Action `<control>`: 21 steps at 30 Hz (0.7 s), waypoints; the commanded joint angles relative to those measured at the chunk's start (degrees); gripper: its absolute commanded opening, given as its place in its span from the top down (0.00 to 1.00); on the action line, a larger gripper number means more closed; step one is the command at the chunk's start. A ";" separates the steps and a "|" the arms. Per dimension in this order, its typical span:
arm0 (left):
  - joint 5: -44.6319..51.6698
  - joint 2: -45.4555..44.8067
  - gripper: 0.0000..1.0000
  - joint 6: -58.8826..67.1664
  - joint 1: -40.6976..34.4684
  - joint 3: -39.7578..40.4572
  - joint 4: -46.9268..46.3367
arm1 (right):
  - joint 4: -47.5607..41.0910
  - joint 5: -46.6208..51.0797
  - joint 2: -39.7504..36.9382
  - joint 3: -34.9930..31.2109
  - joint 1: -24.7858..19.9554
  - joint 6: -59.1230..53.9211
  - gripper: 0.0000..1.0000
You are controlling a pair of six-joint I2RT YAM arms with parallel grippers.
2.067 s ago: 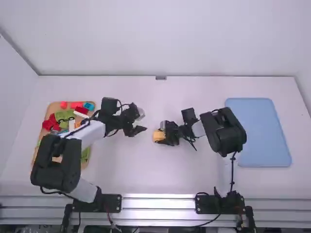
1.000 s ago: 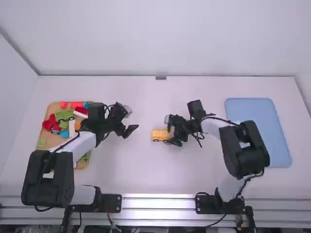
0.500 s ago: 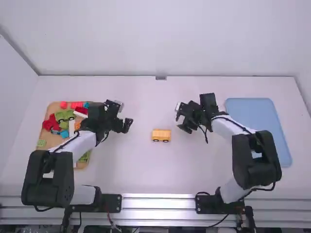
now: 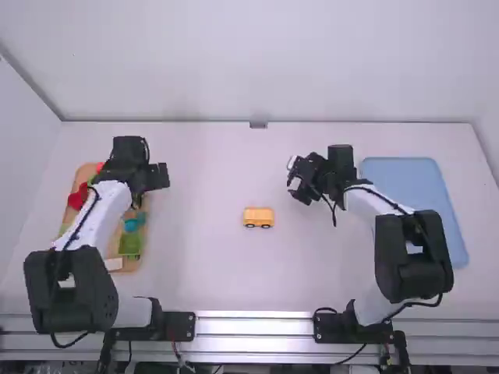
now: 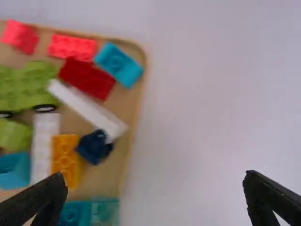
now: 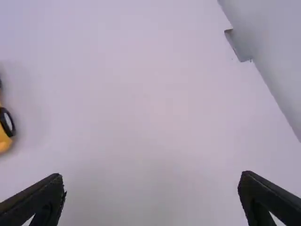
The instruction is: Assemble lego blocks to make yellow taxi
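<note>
Gaping empty — left fingers (image 4: 161, 176) by wooden tray (image 4: 145, 248) edge, right fingers (image 4: 301, 195) near yellow car (image 4: 259, 216) — open table (image 4: 207, 202) between.

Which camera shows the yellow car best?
The high view: it frames the whole yellow car. The right wrist view catches part, with a wheel, at the edge; the left wrist view looks onto the brick tray.

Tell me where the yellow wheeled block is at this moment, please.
In the high view, the yellow wheeled block sits on bare table near the middle, between the two grippers, closer to the right gripper.
</note>
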 commanded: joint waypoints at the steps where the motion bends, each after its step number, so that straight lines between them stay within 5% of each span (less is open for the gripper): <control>1: -1.92 -1.42 0.01 -0.74 4.17 1.90 -1.55 | 0.13 -0.33 -1.09 0.26 1.22 0.04 0.01; 9: 11.63 3.80 0.01 4.00 15.65 6.93 -7.10 | 0.39 -0.33 -1.09 0.26 2.93 -3.45 0.01; 21: 11.02 21.05 0.05 9.77 18.12 20.94 -21.31 | 1.73 -0.33 -1.09 0.26 2.86 -1.22 0.01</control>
